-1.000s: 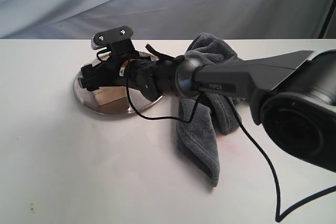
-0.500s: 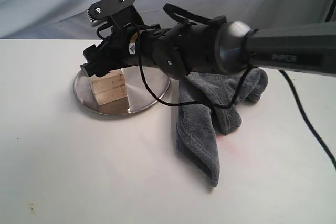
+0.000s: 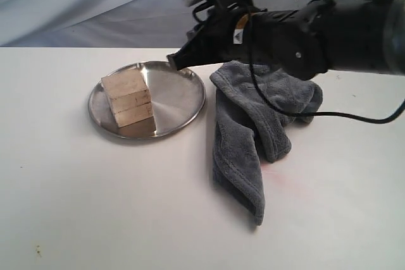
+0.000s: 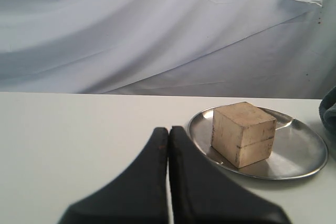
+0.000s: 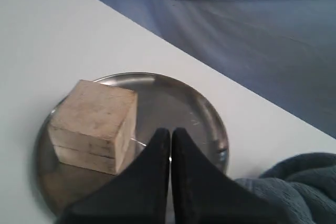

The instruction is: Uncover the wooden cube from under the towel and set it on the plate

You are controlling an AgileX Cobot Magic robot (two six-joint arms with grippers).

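Note:
The pale wooden cube (image 3: 128, 99) rests on the left half of the shiny steel plate (image 3: 180, 96), uncovered. It also shows as the cube (image 5: 95, 124) on the plate (image 5: 205, 114) in the right wrist view, and as the cube (image 4: 242, 132) on the plate (image 4: 304, 153) in the left wrist view. My right gripper (image 3: 173, 60) hovers above the plate's far right rim, shut and empty, its tips (image 5: 170, 132) closed. The grey towel (image 3: 253, 134) lies crumpled to the right of the plate. My left gripper (image 4: 169, 129) is shut, high over the table, apart from the plate.
A white tabletop (image 3: 95, 207) surrounds the plate and towel. A pale blue cloth backdrop (image 3: 76, 4) hangs behind the table. The right arm's black body and cable (image 3: 342, 36) stretch over the towel's far side. A towel edge (image 4: 329, 108) shows beside the plate.
My right gripper has let go of the cube, leaving it on the plate, then risen and drawn back to the right, closing its jaws. The towel lies unchanged.

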